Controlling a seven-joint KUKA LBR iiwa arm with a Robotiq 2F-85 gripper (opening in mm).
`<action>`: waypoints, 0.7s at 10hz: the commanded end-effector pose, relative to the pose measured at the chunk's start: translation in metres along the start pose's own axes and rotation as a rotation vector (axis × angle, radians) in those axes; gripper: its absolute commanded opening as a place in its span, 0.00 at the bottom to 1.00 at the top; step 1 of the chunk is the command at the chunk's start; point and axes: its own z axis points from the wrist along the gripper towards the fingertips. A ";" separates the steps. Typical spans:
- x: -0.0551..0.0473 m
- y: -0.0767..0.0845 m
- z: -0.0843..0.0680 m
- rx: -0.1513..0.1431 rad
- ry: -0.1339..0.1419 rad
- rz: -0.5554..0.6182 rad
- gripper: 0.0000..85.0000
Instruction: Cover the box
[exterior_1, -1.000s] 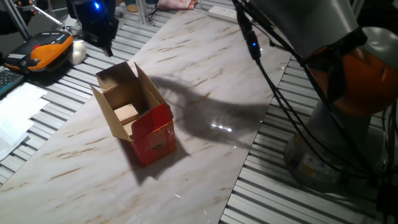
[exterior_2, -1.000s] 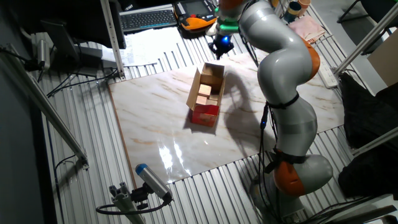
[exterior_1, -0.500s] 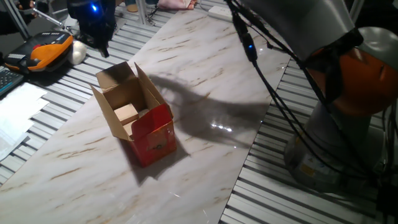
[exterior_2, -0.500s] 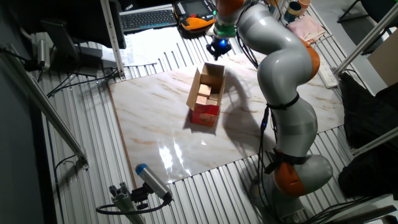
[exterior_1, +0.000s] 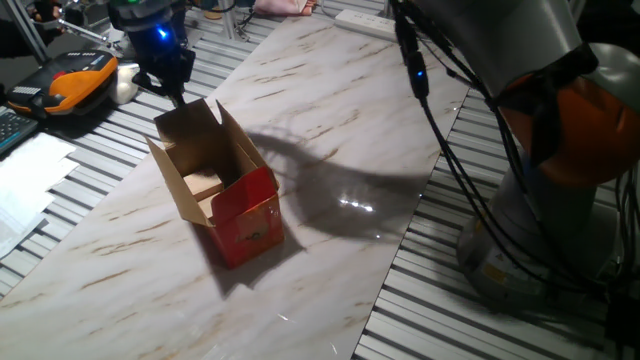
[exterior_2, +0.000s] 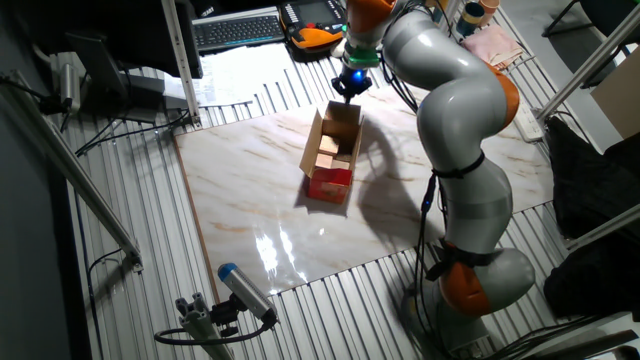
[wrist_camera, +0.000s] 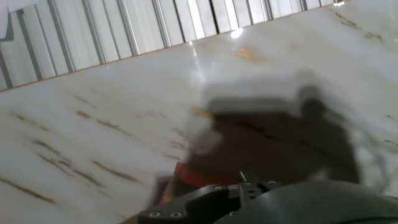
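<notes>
The box (exterior_1: 248, 218) stands on the marble board, red outside and brown inside, with its top flaps standing open. Tan blocks (exterior_1: 205, 182) lie inside it. My gripper (exterior_1: 178, 92), dark with a blue light, hovers just above the upright far flap (exterior_1: 190, 122); its fingers come together in one dark tip holding nothing. From the other fixed view the gripper (exterior_2: 349, 90) sits at the far end of the box (exterior_2: 332, 185). The hand view is blurred: marble, a sliver of the red box (wrist_camera: 186, 177) and the hand's dark body.
An orange and black device (exterior_1: 80, 80) and papers (exterior_1: 30, 175) lie left of the marble board (exterior_1: 330, 120). A keyboard (exterior_2: 238, 30) sits at the back. Slatted metal surrounds the board. The arm's base (exterior_1: 560, 200) and cables (exterior_1: 450, 150) stand on the right.
The gripper has come down to just over the far flap. The box has not moved.
</notes>
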 end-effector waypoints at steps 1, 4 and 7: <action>0.005 0.000 0.002 0.007 -0.001 -0.004 0.00; 0.015 0.000 -0.002 0.001 0.020 -0.003 0.00; 0.029 0.001 -0.003 0.006 0.023 0.005 0.00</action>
